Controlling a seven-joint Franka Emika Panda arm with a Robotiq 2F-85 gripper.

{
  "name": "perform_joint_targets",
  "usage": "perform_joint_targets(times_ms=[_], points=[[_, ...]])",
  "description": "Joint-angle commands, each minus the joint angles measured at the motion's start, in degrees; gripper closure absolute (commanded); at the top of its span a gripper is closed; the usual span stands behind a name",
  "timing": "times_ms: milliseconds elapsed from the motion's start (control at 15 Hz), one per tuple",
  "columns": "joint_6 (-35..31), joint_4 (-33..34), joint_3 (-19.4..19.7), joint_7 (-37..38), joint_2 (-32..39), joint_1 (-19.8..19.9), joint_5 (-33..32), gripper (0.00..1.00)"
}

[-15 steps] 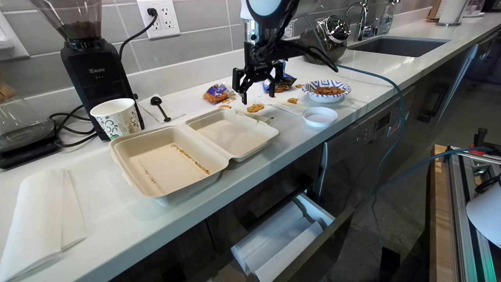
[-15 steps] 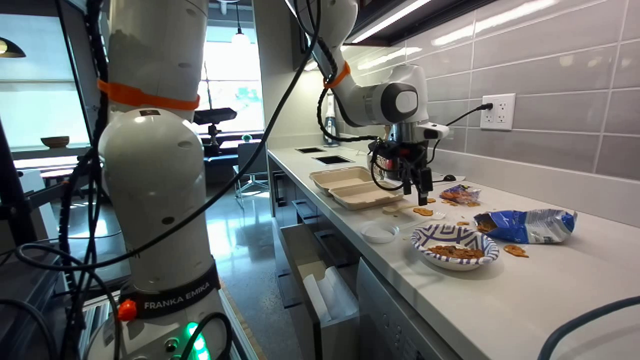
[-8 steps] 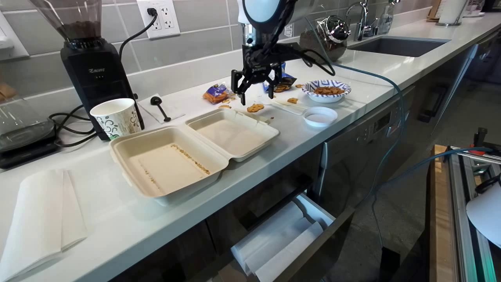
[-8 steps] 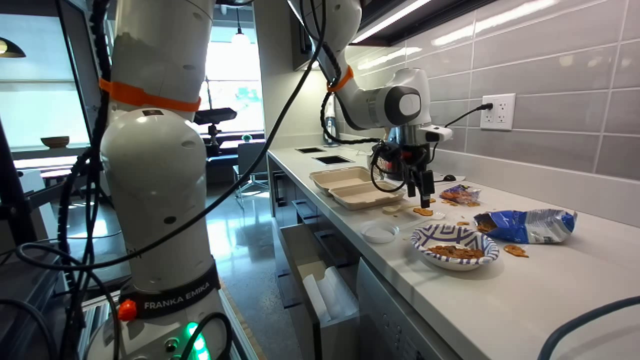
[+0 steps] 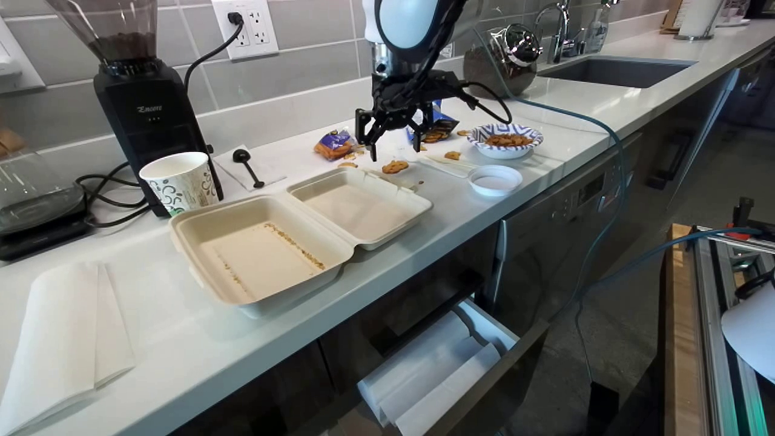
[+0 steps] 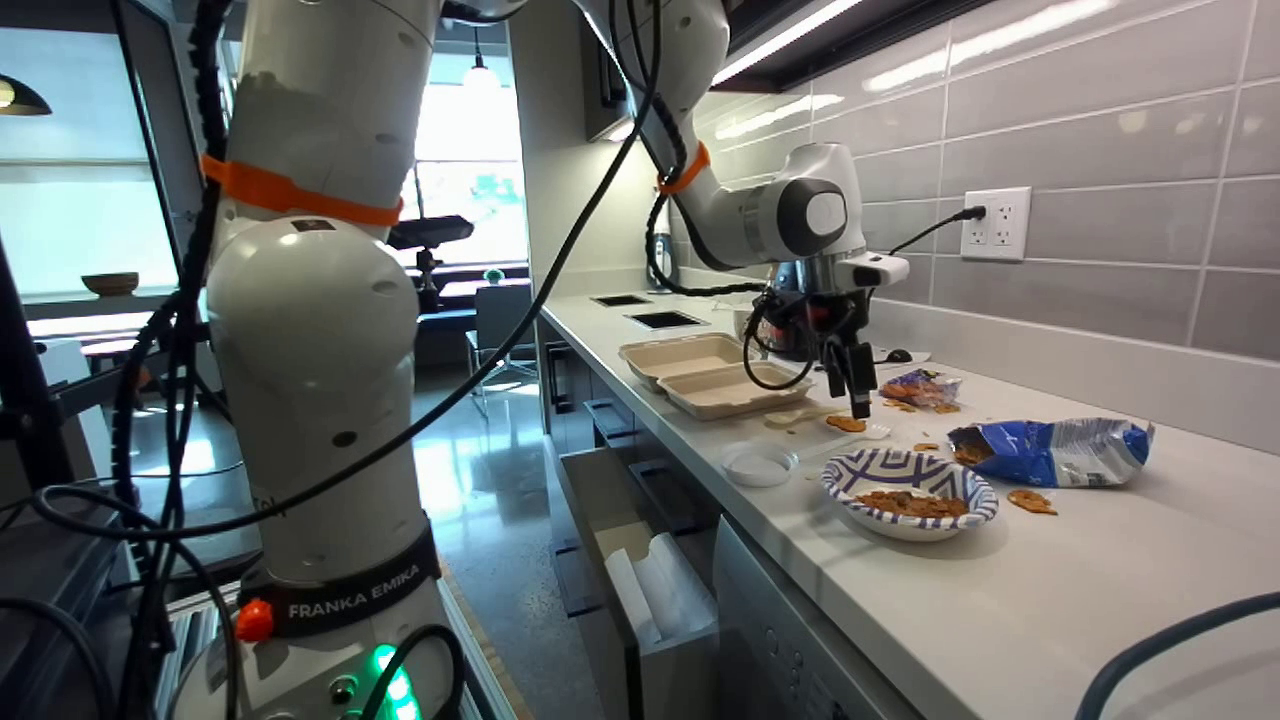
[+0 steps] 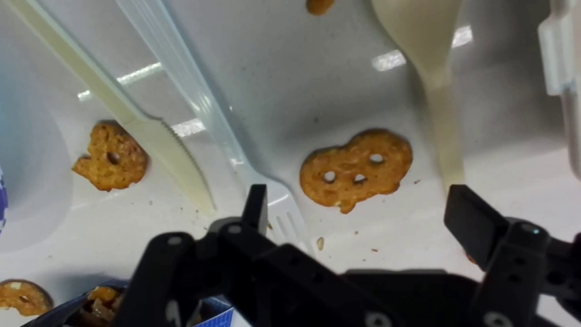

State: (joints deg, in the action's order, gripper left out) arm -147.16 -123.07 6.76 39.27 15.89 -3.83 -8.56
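My gripper point(image 7: 363, 213) is open and empty above the counter, also seen in both exterior views point(image 5: 395, 150) point(image 6: 855, 400). A brown pretzel crisp with holes point(image 7: 349, 193) lies flat on the counter, ahead of the gap between my fingertips and not touched; it also shows in both exterior views point(image 5: 395, 167) point(image 6: 846, 424). A clear-white plastic fork point(image 7: 199, 93) lies left of the crisp, its tines under my left fingertip. A beige spoon point(image 7: 431, 54) lies right of it, its handle end by my right fingertip. A beige knife point(image 7: 161, 145) and broken crisp point(image 7: 122, 168) lie further left.
An open beige takeaway box point(image 5: 260, 254) is near the gripper. A patterned bowl point(image 6: 910, 480) of crisps, a white shallow dish point(image 5: 495, 181), a blue bag point(image 6: 1060, 452) and a small bag point(image 5: 333, 145) surround it. A drawer point(image 5: 484, 363) stands open below. Coffee grinder point(image 5: 151, 115) and cup point(image 5: 181, 181) are further along.
The arm has shifted slightly left and its wrist lower in an exterior view, slightly right and lower in an exterior view from elsewhere. The gripper stays open; the objects have not moved.
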Motion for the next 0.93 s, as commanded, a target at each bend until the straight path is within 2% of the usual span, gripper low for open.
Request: perform_joint_targets(times_ms=[0, 867], points=[[-1.0, 1.0, 1.4, 4.3, 1.9, -1.6, -2.1, 0.0], [0.3, 1.5, 1.6, 7.0, 2.5, -1.6, -1.1, 0.0]])
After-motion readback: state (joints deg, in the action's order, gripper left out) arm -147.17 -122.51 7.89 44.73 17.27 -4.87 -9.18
